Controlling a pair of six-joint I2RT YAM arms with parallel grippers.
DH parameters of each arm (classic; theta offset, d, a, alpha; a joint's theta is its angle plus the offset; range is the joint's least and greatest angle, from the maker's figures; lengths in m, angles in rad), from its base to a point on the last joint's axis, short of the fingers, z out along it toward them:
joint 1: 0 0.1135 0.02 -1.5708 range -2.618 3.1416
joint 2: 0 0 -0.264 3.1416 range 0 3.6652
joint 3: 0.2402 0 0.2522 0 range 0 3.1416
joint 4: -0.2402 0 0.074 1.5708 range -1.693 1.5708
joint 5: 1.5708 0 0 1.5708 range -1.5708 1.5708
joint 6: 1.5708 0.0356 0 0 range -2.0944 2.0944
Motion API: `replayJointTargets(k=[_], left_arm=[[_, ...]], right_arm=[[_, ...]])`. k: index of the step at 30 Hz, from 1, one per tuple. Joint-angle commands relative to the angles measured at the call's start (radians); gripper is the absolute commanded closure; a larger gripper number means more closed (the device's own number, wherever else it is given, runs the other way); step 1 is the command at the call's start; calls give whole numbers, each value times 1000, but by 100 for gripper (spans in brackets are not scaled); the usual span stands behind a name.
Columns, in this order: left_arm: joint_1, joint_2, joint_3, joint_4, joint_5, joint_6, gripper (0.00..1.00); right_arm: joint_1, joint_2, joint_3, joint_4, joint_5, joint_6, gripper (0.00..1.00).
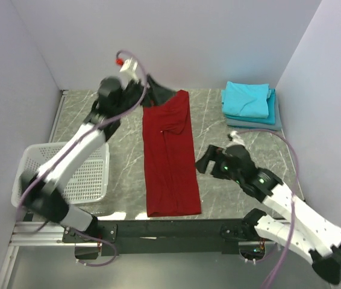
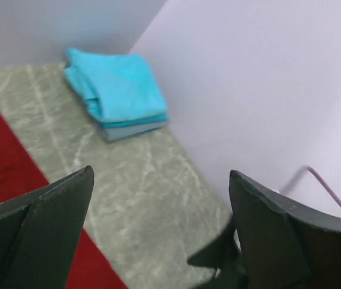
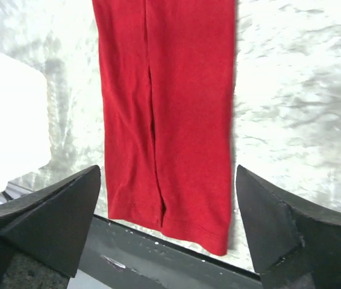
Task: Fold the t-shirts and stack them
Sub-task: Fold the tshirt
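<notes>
We are looking at the red t-shirt [image 1: 169,153], which is lying flat on the table [image 1: 122,150] as one long narrow strip, folded lengthwise, with a crease running down its middle. Its near hem is showing just ahead of our right gripper [image 3: 167,229], between the two fingertips and below them. Those fingers are standing wide apart and pinching nothing. From above, that gripper is hovering just beside the strip's right edge.

The far end of the strip is reaching our left gripper [image 2: 158,229]. Red cloth is passing under its left finger, and bare table is showing between the fingers. These fingers are also spread wide and gripping nothing.

Well ahead of the left fingers, the folded t-shirts [image 2: 119,90] are sitting in a stack in the corner against the wall, turquoise on top and grey-blue underneath. Off to the left of the right fingers, a white basket [image 1: 62,174] is standing near the table's edge.
</notes>
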Motion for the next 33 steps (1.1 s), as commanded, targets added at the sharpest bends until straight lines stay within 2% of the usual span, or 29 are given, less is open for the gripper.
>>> replayJointTargets(k=[1, 4, 6, 8, 12, 15, 18, 21, 28, 31, 33], left_arm=[[-85, -190, -333, 23, -123, -21, 1], [-154, -368, -530, -51, -239, -94, 1], [-202, -471, -609, -152, -293, -164, 1], [-228, -526, -707, -236, -298, -204, 0], [-312, -686, -888, -428, -290, -317, 1], [-375, -750, -986, -470, -264, -398, 1], [-420, -775, -1047, -487, -267, -448, 1], [-438, -766, -1090, -435, -253, -466, 1], [-444, -625, -1095, -358, -261, -442, 6], [-444, -583, -1111, -336, -287, -442, 19], [-444, -567, -1109, -344, -295, -440, 39]], right_arm=[[-34, -133, -76, 53, 32, 22, 0], [-36, -260, -144, 72, 37, 52, 0], [-36, -293, -191, 63, 29, 83, 0], [-36, -322, -233, 44, -3, 121, 0], [-37, -314, -280, 58, -116, 98, 0], [-36, -270, -302, 95, -203, 54, 0], [-36, -192, -308, 104, -254, 42, 0], [-31, -106, -331, 132, -299, 51, 0], [46, 11, -365, 184, -314, 98, 0], [79, 26, -376, 190, -288, 132, 1], [82, 28, -391, 187, -271, 153, 2]])
